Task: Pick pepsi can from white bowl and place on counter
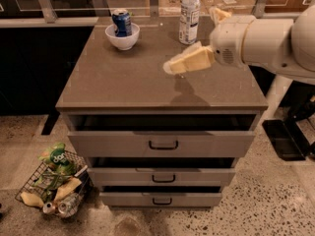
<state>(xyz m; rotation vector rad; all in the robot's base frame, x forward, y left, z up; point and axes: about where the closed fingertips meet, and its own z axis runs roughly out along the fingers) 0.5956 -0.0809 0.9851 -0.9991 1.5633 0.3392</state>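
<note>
The blue pepsi can (121, 22) stands upright inside the white bowl (122, 38) at the far left of the counter (123, 77). My gripper (173, 67) reaches in from the right on a white arm and hovers above the middle of the counter, pointing left. It is well to the right of the bowl and nearer the front, apart from the can. Its cream fingers (189, 60) hold nothing that I can see.
A tall clear plastic bottle (189, 14) with a white label stands at the far edge, right of the bowl and just behind the gripper. The cabinet's three drawers (162, 144) stand slightly open. A wire basket (54, 183) of rubbish and crushed cans sits on the floor at the lower left.
</note>
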